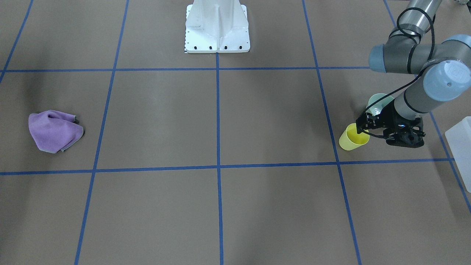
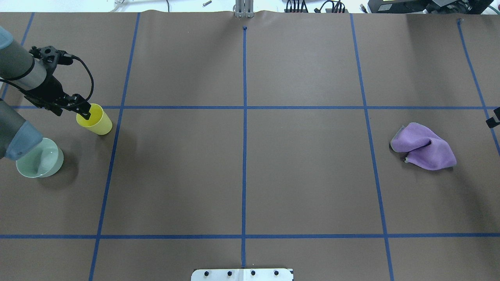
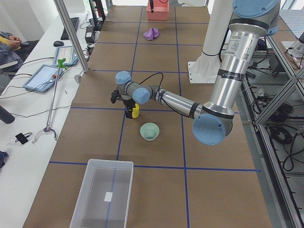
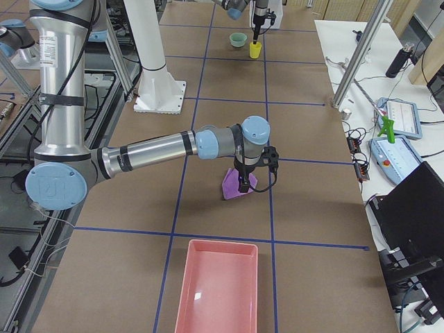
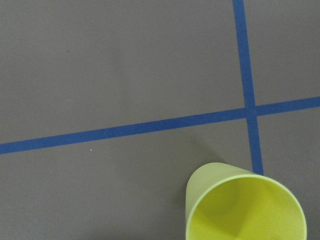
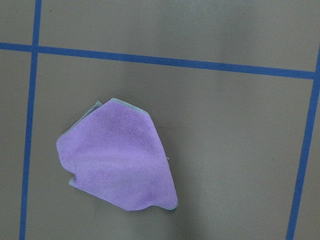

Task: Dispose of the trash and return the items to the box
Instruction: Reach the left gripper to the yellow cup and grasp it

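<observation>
1. Yellow cup (image 5: 245, 210) fills the lower right corner of the left wrist view, mouth up, standing on the brown table (image 2: 242, 171) just beside a crossing of blue tape lines.
2. In the overhead view the left gripper (image 2: 84, 113) hangs right at the cup's rim, on the side toward the table's left end. A dark fingertip overlaps the rim, but whether the fingers are pinching the cup wall cannot be told.
3. A pale green bowl (image 2: 39, 160) sits upright near the cup, apart from it and closer to the robot. The left arm's wrist covers part of it from above.
4. The frosted white box (image 3: 95, 190) rests at the table's left end, well apart from both cup and bowl.
5. On the far right side lies a crumpled purple cloth (image 6: 120, 155).
6. The right gripper (image 4: 242, 187) hangs over that cloth, pointing down. It is empty, but whether it is open cannot be judged from the side view.
7. A pink tray (image 4: 215, 284) lies at the table's right end, apart from the cloth.
</observation>
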Robot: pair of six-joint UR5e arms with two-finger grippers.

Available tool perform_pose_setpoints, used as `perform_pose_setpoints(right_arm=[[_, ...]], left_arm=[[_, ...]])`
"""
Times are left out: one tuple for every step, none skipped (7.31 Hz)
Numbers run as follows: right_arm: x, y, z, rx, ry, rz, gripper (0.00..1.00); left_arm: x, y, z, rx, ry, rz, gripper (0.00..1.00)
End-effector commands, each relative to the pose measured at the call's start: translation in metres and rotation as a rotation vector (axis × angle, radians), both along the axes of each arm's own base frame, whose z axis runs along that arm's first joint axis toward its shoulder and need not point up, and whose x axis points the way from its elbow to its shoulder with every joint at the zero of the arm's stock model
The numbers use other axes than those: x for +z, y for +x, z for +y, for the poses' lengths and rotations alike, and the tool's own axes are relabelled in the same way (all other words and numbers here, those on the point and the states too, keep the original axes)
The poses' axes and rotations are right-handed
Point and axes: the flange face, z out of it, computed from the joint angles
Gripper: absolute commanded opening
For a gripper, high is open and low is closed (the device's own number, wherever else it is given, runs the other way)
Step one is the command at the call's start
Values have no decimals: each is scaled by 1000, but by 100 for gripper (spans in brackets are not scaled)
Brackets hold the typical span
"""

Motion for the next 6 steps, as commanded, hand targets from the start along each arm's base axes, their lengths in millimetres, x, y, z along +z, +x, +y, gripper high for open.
perform_pose_setpoints(right_arm=[[0,-1,0,-3,0,0,100],[0,-2,0,-4,0,1,100],[0,-3,0,-7,0,0,100],[2,-4,0,-9,-3,1,100],[2,-5,0,-10,-4,3,100],[5,-5,0,-10,-9,2,100]], left_arm=[[3,5,-2,3,-7,-6,78],[5,8,-4,4,-11,-8,72],[5,8,-5,3,-7,-5,49],[7,9,-5,3,-9,-7,37],[8,10,-5,4,-12,-8,22],[8,10,-5,4,-12,-8,0]])
